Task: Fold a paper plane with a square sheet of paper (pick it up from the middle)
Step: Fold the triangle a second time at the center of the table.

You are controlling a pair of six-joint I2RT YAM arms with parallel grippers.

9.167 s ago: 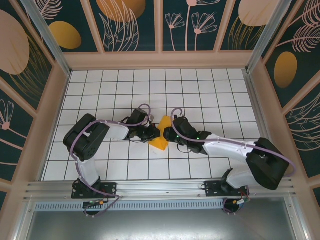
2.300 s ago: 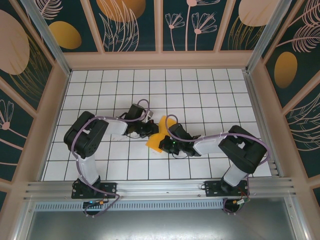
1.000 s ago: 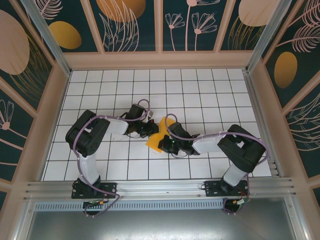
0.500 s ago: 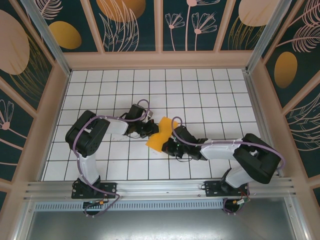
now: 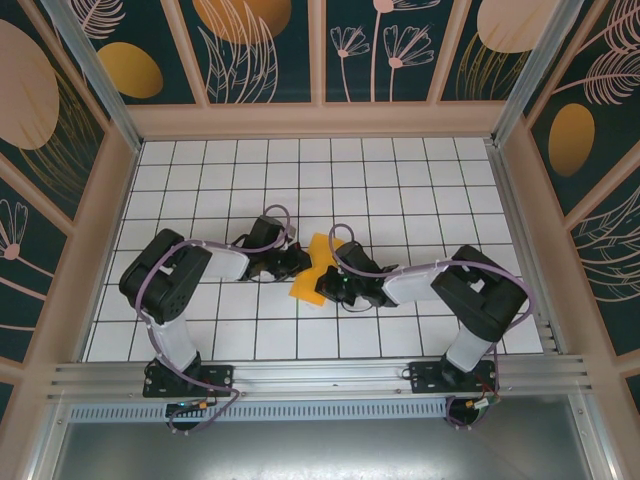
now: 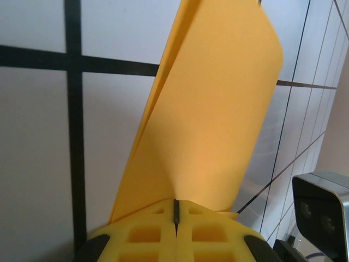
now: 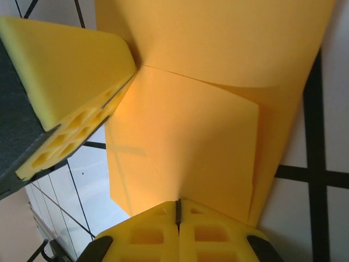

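Two grippers hold one paper [image 5: 312,268] at once. The left gripper [image 5: 293,263] is on the paper's left side. The right gripper [image 5: 327,284] is on the paper's right side, toward its near end. Both are squeezed tight on the paper, so it sits pinched between them.

The paper is partly folded and is longer than it is wide. From above, its long line slants. One end points far and to the right, and the other end points near and to the left. The grippers face each other across that long line, one on each side.

In the left wrist view, the paper [image 6: 218,109] sticks straight out from the left gripper's [image 6: 175,212] closed tips. Folded layers show along the paper's left edge.

In the right wrist view, the paper [image 7: 180,142] spreads out from the right gripper's [image 7: 177,210] closed tips. A yellow finger [image 7: 71,76] of the left gripper touches the same paper close by, so the two grips are very near each other.

Neither arm is nearer to the paper, because both already touch it. I think the next fold will run along the long line. For that, one gripper should hold on while the other lets go and moves. If both pull away while squeezing, the paper might rip or crumple.
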